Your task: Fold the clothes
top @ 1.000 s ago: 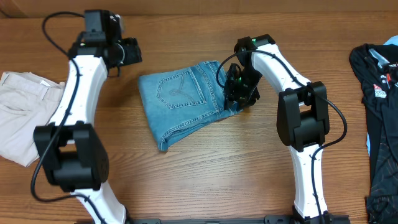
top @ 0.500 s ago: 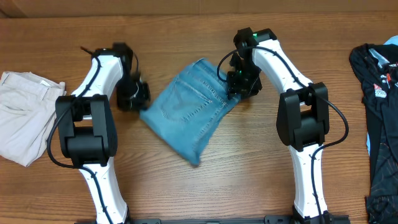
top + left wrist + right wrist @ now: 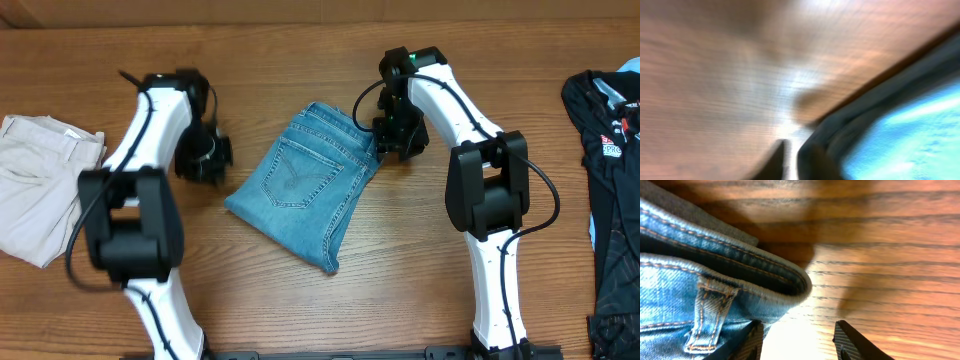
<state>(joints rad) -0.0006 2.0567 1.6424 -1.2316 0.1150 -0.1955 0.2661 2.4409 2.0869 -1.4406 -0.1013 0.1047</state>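
Two flank jeans (image 3: 305, 185) | cream trousers (image 3: 35, 190) left | black garment (image 3: 605, 160) right

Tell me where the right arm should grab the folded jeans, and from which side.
Grip the jeans at the waistband corner, coming in from the upper right of the overhead view, where the right gripper sits with fingers open. There the folded layers end in one thick, stitched edge, so a pinch likely catches them together.

Folded blue jeans (image 3: 305, 185) on the table (image 3: 400, 290).
They lie flat and tilted, a back pocket facing up, around the middle, a bit nearer the far edge.
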